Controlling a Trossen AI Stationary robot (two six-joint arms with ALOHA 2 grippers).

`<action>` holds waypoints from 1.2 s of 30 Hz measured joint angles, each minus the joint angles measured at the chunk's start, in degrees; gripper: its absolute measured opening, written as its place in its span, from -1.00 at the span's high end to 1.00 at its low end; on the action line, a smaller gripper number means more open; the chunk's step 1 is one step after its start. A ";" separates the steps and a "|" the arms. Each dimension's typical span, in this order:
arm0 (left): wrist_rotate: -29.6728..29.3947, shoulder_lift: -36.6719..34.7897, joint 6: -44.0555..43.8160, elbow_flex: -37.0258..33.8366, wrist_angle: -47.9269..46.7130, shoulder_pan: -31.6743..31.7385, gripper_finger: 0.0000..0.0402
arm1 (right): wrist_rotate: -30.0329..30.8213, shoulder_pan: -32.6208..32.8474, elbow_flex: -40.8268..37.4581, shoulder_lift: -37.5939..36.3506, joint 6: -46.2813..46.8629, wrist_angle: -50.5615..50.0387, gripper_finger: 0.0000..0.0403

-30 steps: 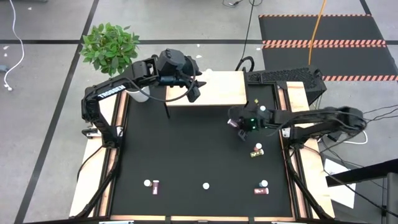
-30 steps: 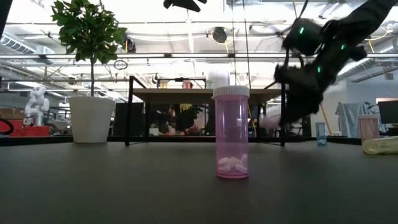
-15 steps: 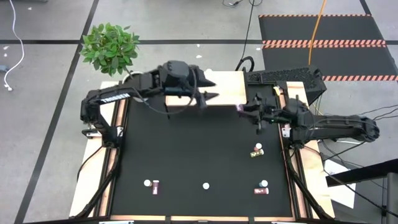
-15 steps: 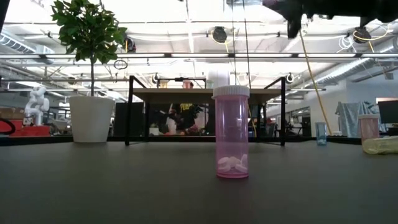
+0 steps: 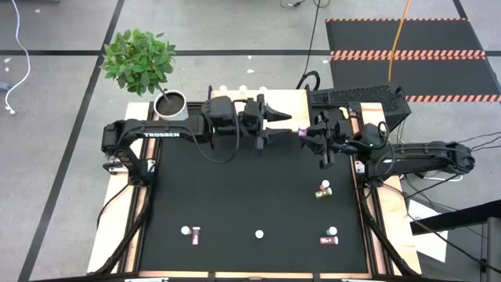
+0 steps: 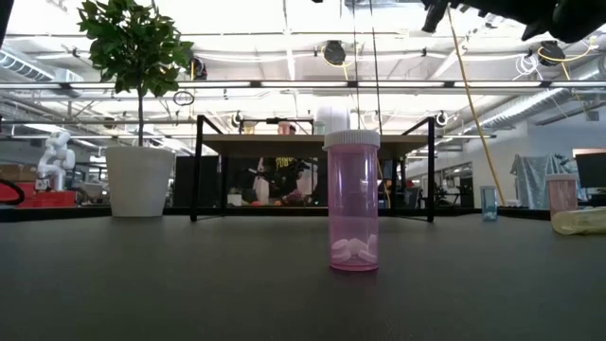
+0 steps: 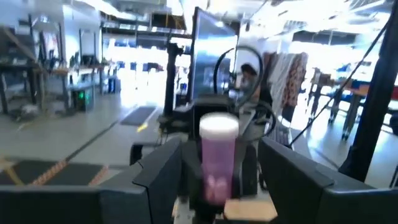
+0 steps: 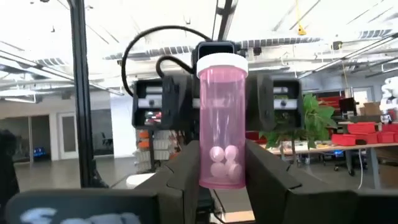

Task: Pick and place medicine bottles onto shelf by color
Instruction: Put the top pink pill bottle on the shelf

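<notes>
High view: the left gripper [image 5: 283,125] and the right gripper [image 5: 307,135] meet nose to nose just below the light wooden shelf [image 5: 291,106] at upper centre. A pink bottle [image 5: 302,135] sits between them; the right gripper's fingers are clamped on it, while the left gripper's fingers stand apart on either side. On the black table [image 5: 235,188], a yellow bottle [image 5: 322,190] lies right of centre. Along the lower edge are a white-capped bottle [image 5: 185,231] beside a dark pink one lying down [image 5: 196,234], an upright bottle showing only its white cap [image 5: 259,233], and another pair at lower right [image 5: 330,237]. A potted plant [image 5: 141,60] stands at upper left.

Low view: a pink bottle with a white cap [image 6: 352,201] stands upright at centre, a few white pills at its bottom. The shelf [image 6: 312,144] is behind it, the white plant pot [image 6: 138,180] at left.

Left wrist view: the held pink bottle [image 7: 217,158] shows between the spread fingers [image 7: 163,171].

Right wrist view: the pink bottle [image 8: 221,121] stands upright in the grip, pale pills inside, fingers [image 8: 180,171] pressed to it.
</notes>
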 joint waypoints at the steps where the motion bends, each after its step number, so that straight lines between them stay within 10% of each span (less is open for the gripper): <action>1: 0.72 0.36 -0.14 -0.02 0.52 0.02 -0.07 | 0.00 0.00 0.00 0.69 -0.23 0.42 0.51; 16: 4.42 4.80 -5.00 1.35 2.57 1.37 -0.52 | -0.04 0.00 -0.02 8.50 -0.92 11.09 0.50; 36: 9.81 4.82 -6.03 1.41 -0.27 4.23 0.36 | 2.22 -0.37 0.00 9.05 -0.40 10.65 0.50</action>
